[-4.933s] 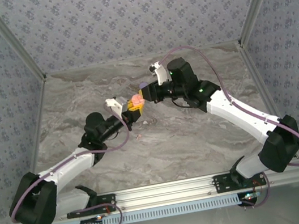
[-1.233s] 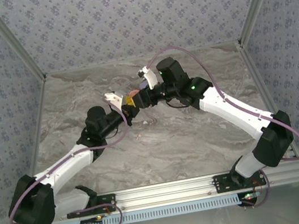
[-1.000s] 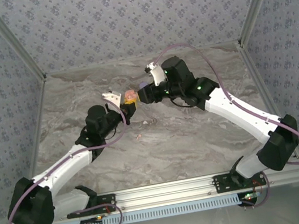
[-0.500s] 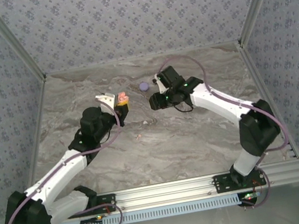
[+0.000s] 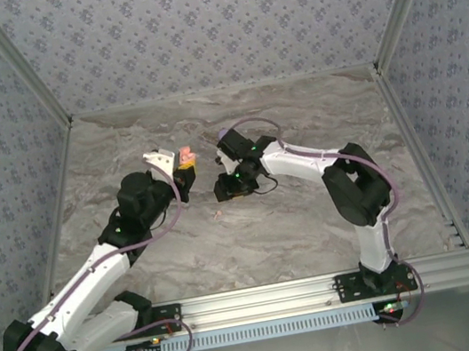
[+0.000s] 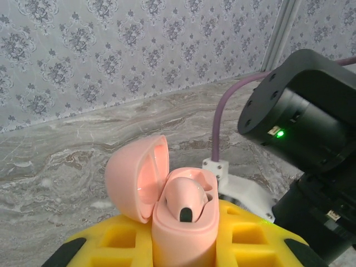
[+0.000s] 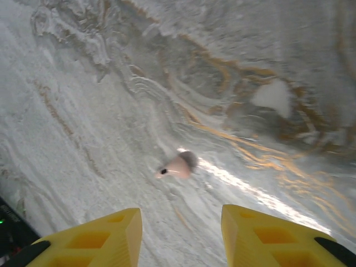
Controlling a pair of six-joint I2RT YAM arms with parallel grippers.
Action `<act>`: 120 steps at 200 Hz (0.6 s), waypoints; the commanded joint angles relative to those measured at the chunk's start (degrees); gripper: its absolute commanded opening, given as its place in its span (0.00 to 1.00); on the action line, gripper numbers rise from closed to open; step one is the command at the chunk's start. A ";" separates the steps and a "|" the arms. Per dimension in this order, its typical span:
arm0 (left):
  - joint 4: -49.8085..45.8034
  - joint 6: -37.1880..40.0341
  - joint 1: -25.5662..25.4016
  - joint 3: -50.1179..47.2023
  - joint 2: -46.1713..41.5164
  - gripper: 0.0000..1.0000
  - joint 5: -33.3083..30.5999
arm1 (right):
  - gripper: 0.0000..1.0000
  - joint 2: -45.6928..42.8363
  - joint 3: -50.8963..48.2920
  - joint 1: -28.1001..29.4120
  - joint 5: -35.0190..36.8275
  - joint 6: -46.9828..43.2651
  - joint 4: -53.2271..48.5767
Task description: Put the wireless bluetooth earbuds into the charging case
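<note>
Your left jaws are clamped on the pink charging case (image 6: 183,228), with its lower body wedged between the two yellow pads (image 6: 250,239) and standing roughly upright. The lid (image 6: 136,178) is swung open and leans to the left in the left wrist view, still joined at the hinge. One pale pink earbud (image 6: 186,197) sits inside the case, its dark opening facing the camera. You cannot tell from here whether anything lies beside it in the case. In the top view, the case (image 5: 184,155) shows as a small pink spot at the tip of the left arm (image 5: 96,262), left of the middle of the marble surface (image 5: 256,253). Your right arm (image 5: 303,157) bends across from the right, and its tip points down and to the left, near the case but apart from it. The right arm's black housing (image 6: 303,105), with a green light and a purple cable (image 6: 228,111), stands close behind the case in the left wrist view. Your right jaws are spread with nothing between them, and their yellow pads (image 7: 105,233) frame the bottom of the right wrist view. Just beyond those pads a second pale pink earbud (image 7: 178,165) lies loose on the surface (image 7: 250,55). It lies on its side, its stem end pointing left, roughly in line with the gap between the pads and touching neither of them. Patterned wallpaper (image 5: 208,18) lines the walls around the surface.
</note>
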 commanded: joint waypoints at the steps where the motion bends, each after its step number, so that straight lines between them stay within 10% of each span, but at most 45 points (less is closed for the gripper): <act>1: -0.22 0.95 0.37 -0.19 -1.28 0.14 -0.94 | 0.43 2.81 3.79 1.08 -4.58 0.75 -3.86; 120: -0.35 1.12 0.41 -0.85 -1.41 0.15 -1.29 | 0.45 10.70 9.63 4.50 -8.23 -2.02 -11.03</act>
